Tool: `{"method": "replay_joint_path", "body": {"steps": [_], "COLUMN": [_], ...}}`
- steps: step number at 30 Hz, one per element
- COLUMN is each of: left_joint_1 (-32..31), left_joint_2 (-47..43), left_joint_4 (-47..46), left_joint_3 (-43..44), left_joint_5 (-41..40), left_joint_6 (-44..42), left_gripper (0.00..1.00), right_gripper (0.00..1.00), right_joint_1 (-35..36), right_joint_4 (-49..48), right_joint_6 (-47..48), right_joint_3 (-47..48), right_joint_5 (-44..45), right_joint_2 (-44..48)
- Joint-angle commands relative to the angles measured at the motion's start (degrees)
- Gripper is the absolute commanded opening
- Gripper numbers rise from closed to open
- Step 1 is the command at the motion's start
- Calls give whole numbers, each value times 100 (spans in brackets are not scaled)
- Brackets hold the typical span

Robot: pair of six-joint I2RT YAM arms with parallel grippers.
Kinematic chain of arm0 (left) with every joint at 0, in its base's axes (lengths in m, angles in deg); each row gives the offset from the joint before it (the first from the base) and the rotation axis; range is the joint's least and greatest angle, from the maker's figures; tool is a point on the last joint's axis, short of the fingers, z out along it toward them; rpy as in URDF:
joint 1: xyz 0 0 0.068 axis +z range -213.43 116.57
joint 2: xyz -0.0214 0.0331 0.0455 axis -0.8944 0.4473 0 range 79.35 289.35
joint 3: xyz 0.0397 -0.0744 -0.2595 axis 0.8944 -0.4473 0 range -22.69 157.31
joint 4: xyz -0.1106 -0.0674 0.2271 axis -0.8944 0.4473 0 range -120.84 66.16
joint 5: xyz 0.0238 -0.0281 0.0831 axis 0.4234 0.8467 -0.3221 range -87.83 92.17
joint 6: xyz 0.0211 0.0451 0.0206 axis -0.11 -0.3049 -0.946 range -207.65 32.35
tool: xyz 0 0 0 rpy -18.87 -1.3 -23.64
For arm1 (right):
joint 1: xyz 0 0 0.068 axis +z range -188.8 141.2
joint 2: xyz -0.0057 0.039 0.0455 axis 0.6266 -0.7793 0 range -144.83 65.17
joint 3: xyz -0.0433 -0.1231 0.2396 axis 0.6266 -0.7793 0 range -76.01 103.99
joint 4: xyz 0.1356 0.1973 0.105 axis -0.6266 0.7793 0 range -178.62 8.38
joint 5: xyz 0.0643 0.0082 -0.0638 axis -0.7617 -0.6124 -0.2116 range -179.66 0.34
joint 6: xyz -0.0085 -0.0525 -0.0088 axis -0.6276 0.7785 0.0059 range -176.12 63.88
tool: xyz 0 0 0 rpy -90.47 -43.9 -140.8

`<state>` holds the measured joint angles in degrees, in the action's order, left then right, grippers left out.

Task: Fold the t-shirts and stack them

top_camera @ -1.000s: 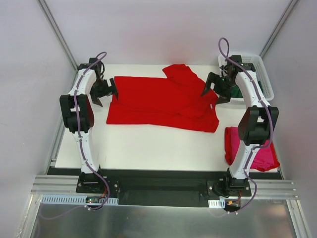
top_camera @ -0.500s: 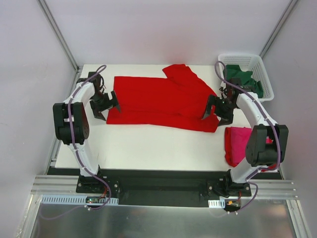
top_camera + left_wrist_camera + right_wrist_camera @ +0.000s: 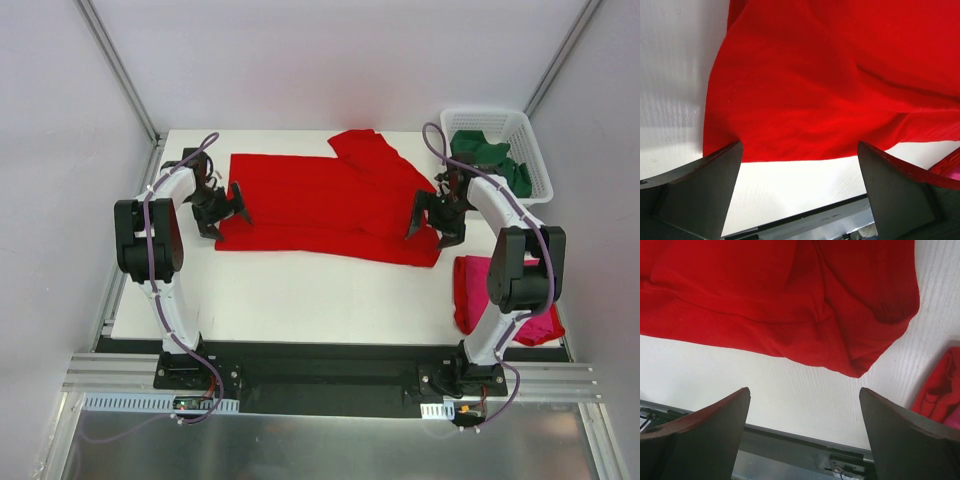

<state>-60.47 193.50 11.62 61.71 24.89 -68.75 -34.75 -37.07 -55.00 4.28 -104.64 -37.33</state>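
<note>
White worktop point(image 3: 300, 295) lying between pale walls point(image 3: 60, 150), red t-shirt point(image 3: 320, 205) spreading across its middle, left claw point(image 3: 228, 221) and right claw point(image 3: 429, 232) both gaping wide at the shirt's ends (magenta t-shirt point(image 3: 480, 290) resting near-right, green t-shirt point(image 3: 490, 155) sitting in basket point(image 3: 537, 150)).

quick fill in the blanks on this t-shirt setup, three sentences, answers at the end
The green t-shirt lies inside the white ____.
The pink t-shirt lies at the near ____ corner of the table.
The left gripper and right gripper, at opposite ends of the red t-shirt, both have their jaws ____.
Missing: basket; right; open.
</note>
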Motion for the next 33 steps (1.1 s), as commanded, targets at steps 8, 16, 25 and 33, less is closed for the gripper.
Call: {"method": "replay_joint_path", "body": {"steps": [8, 16, 25, 33], "left_joint_1": [134, 240, 275, 284], "left_joint_2": [-77, 55, -112, -33], "left_joint_4": [-1, -1, 254, 474], "left_joint_3": [-73, -11, 15, 33], "left_joint_5": [171, 251, -338, -690], "left_joint_6": [18, 9, -53, -149], "left_gripper": [99, 99, 99, 99], "right_gripper": [88, 82, 83, 83], "right_joint_1": [87, 8, 8, 8], "right_joint_4": [242, 74, 312, 373], "right_joint_6": [116, 142, 212, 265], "right_joint_3": [-216, -67, 57, 145], "right_joint_5": [400, -101, 101, 189], "right_joint_2": [-95, -446, -622, -736]}}
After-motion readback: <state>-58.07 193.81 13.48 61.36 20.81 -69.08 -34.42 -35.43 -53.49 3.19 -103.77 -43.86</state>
